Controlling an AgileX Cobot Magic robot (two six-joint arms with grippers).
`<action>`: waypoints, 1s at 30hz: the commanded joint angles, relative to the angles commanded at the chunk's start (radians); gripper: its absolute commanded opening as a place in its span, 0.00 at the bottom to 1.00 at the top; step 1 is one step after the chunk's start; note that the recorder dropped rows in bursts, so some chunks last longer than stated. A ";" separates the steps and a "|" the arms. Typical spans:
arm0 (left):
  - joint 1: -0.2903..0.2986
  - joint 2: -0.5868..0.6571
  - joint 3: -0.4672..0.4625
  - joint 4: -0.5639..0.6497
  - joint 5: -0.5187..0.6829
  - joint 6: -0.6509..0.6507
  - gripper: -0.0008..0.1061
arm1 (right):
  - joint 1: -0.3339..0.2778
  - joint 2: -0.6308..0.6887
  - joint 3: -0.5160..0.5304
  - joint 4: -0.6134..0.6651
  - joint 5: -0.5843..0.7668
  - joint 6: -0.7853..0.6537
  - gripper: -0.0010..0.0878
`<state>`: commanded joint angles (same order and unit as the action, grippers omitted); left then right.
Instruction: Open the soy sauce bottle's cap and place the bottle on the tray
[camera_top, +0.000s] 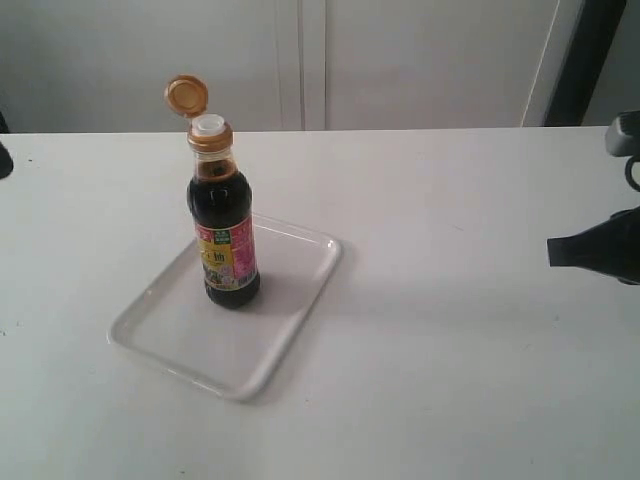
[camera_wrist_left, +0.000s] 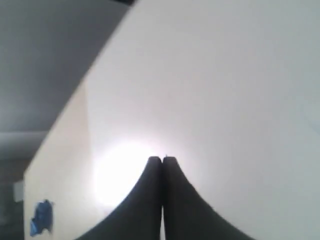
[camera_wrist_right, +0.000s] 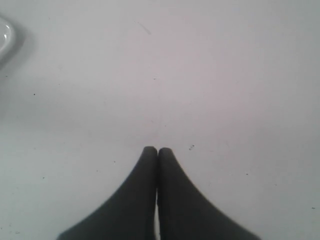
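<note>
The soy sauce bottle (camera_top: 225, 235) stands upright on the white tray (camera_top: 292, 318), left of the table's middle. Its orange-brown cap (camera_top: 186, 95) is flipped up on its hinge, and the white spout (camera_top: 209, 125) shows above the collar. My right gripper (camera_top: 552, 251) hangs at the right edge of the exterior view, far from the bottle; in the right wrist view the right gripper (camera_wrist_right: 158, 149) is shut with nothing held, over bare table. My left gripper (camera_wrist_left: 162, 159) is shut and empty in the left wrist view. It is out of the exterior view.
The white table (camera_top: 450, 330) spreads round the tray. A corner of the tray (camera_wrist_right: 5, 35) shows in the right wrist view. A dark part of an arm (camera_top: 4, 160) sits at the exterior view's left edge. A pale wall (camera_top: 400, 60) stands behind.
</note>
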<state>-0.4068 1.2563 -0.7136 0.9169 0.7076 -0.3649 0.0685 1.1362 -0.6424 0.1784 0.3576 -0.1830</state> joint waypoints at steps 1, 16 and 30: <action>0.000 0.000 -0.010 -0.111 0.007 0.064 0.01 | 0.000 0.007 -0.002 -0.002 0.004 -0.004 0.01; 0.000 -0.177 -0.085 -0.740 0.067 0.321 0.01 | 0.000 0.026 -0.112 -0.297 0.357 0.225 0.01; 0.000 -0.528 0.091 -0.793 -0.224 0.258 0.01 | 0.000 -0.446 0.148 -0.307 0.007 0.296 0.01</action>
<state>-0.4068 0.7283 -0.6227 0.1240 0.4840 -0.1065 0.0685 0.6902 -0.4942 -0.1290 0.3649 0.1127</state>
